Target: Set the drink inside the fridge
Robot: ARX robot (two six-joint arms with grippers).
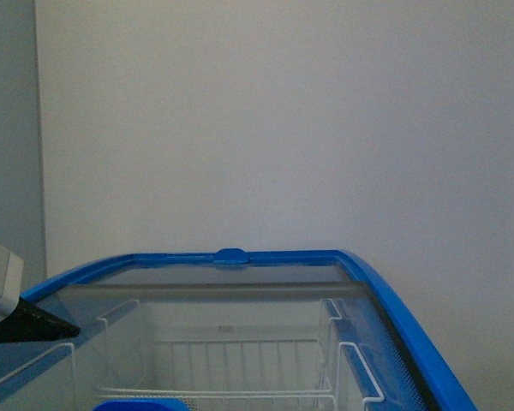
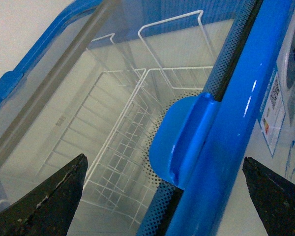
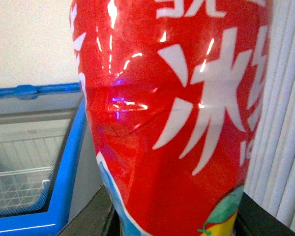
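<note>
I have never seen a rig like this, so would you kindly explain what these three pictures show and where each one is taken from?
This is a robot with two arms, each ending in a claw. The front picture comes from a camera on its body and looks over a white chest freezer with a blue rim and white wire baskets inside. The other two come from cameras on the wrists. The left claw hangs open and empty above the freezer's blue handle. The right wrist camera is filled by a bottle with a glossy red label and white characters, apparently gripped in the right claw, outside the freezer.
</note>
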